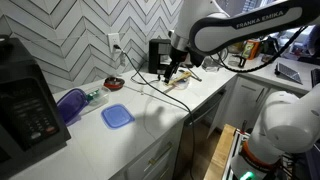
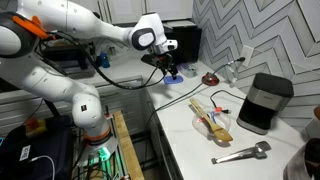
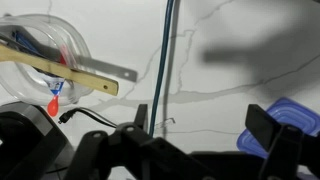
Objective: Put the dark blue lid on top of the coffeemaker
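Observation:
The dark blue lid (image 1: 70, 103) is violet-blue and glossy. It leans beside the large black appliance at the far end of the white counter. The coffeemaker (image 1: 158, 55) (image 2: 265, 103) is a small black box standing against the tiled wall. My gripper (image 1: 172, 72) (image 2: 165, 68) (image 3: 205, 120) hangs open and empty above the middle of the counter, far from the dark blue lid. A blue lid edge (image 3: 285, 115) shows by my right finger in the wrist view; I cannot tell which lid it is.
A flat lighter blue square lid (image 1: 117, 116) lies mid-counter. A large black appliance with a keypad (image 1: 25, 100) stands at the end. There are also a clear bowl with wooden utensils (image 3: 40, 50), metal tongs (image 2: 240, 153), a small red dish (image 1: 115, 84) and a teal cable (image 3: 165, 60).

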Controlling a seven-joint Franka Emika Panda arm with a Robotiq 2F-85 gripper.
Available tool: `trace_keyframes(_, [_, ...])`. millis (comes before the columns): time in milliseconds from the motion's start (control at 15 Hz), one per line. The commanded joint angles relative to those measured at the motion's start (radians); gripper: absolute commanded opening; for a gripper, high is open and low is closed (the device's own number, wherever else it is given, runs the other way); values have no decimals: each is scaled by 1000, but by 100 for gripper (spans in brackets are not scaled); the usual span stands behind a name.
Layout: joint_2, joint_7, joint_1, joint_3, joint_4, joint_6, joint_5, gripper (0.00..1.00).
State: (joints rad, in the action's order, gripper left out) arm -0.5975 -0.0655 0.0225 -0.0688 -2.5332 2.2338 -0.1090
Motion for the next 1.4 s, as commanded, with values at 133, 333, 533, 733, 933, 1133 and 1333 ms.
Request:
trace_keyframes(133, [1,5,9,7,2,-2,-6,100])
trace_keyframes(333, [1,5,9,7,2,-2,-6,100])
trace_keyframes(533, [1,5,9,7,2,-2,-6,100])
trace_keyframes(733, [1,5,9,7,2,-2,-6,100])
trace_keyframes(933, [1,5,9,7,2,-2,-6,100])
trace_keyframes(1133, [1,5,9,7,2,-2,-6,100])
trace_keyframes(1333, [69,30,47,-17,75,6,42,100])
